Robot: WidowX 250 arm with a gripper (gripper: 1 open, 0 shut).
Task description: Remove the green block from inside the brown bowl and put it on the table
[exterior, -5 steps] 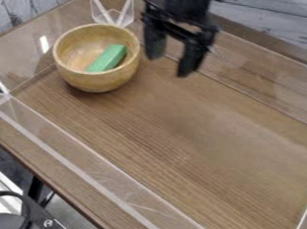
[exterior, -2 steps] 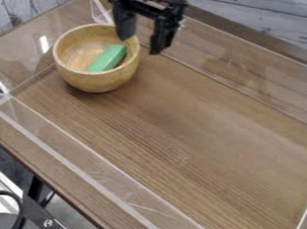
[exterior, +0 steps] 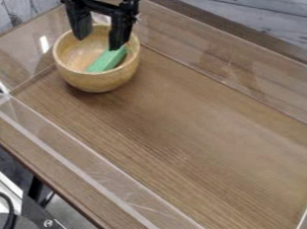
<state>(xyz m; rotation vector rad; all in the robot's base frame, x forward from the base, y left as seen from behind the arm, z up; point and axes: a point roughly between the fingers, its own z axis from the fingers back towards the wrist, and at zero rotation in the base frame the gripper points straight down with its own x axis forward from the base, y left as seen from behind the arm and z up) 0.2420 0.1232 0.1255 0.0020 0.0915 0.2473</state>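
Gripper: you are holding the gripper (exterior: pixel 100 36) wide open above the bowl, its two dark fingers standing well apart, and nothing is showing in its hold.
Left finger in view: it is pointing down at the far left part of the bowl's opening, its tip showing against the bowl's pale inside; whether it is touching the wood, you cannot tell from this view.
Right finger in view: it is reaching down beside the block's upper end; whether the two are touching, you cannot tell.
Green block: the bright green block (exterior: pixel 107 61) is lying inside the bowl, right of the middle as you are viewing it, running slantwise from lower left to upper right. Its upper end is coming close to the right-hand finger.
Brown bowl: the round tan bowl (exterior: pixel 95 82) is standing upright on the table, in the upper left of your view, its paler inside facing up.
Table: the brown wood-grain tabletop (exterior: pixel 194 139) is stretching out to the right of the bowl and toward you, bare wood showing across that part.
Clear edge: a transparent raised edge (exterior: pixel 79 171) is running slantwise along the table's near left side, below the bowl in your view.
Lower left corner: a black cable (exterior: pixel 8 197) is curving beside a pale object that you cannot identify.
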